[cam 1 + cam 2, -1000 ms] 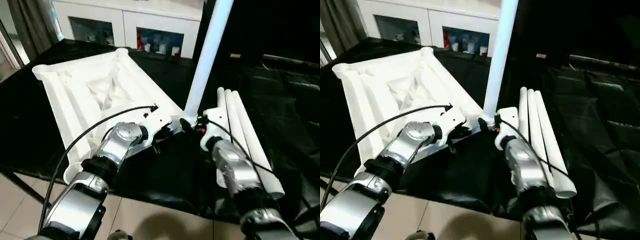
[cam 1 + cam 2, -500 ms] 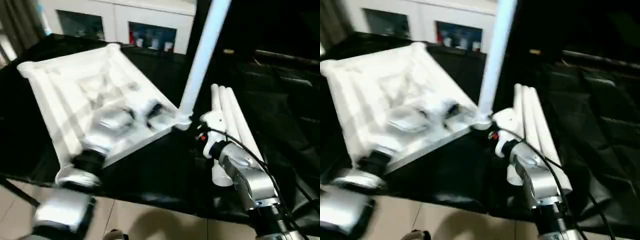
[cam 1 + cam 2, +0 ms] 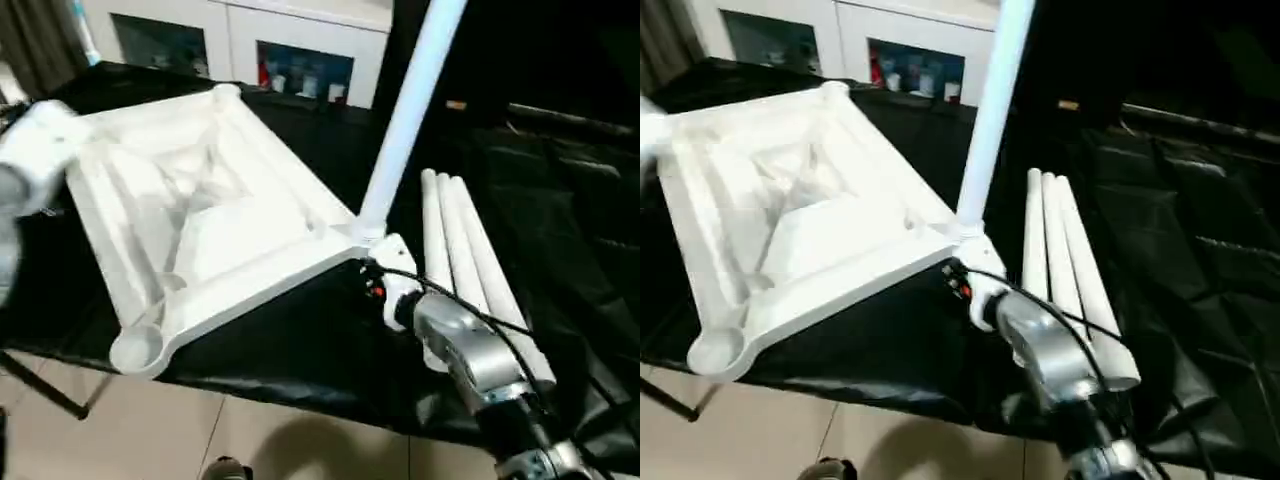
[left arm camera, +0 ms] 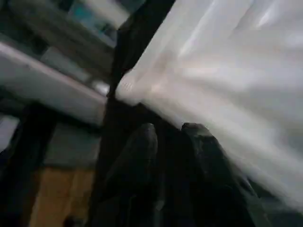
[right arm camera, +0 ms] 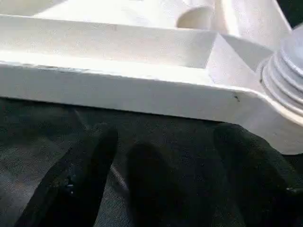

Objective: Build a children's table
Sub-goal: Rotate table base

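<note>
The children's table's white tabletop (image 3: 200,215) lies ribbed side up on the black-draped work table. One white leg (image 3: 405,120) stands upright in its near right corner socket (image 3: 362,236). Three more legs (image 3: 465,265) lie side by side to the right of it. My right gripper (image 5: 170,165) is open and empty, low on the black cloth just in front of the tabletop's edge (image 5: 118,85) beside that socket (image 5: 286,80). My left arm (image 3: 30,150) is a blur at the tabletop's far left. Its gripper (image 4: 169,135) stands slightly open with nothing between its fingers (image 4: 142,146).
The work table's front edge (image 3: 300,395) runs close below the tabletop's near corner (image 3: 135,350), with tiled floor (image 3: 150,440) beneath it. A white cabinet with glass doors (image 3: 300,60) stands behind. Black cloth (image 3: 570,200) stretches to the right of the lying legs.
My left arm has swung from the tabletop's near edge out to the far left, and its fingers have parted a little. My right gripper has shifted slightly down and left from the leg's foot at the corner socket. The camera has moved too.
</note>
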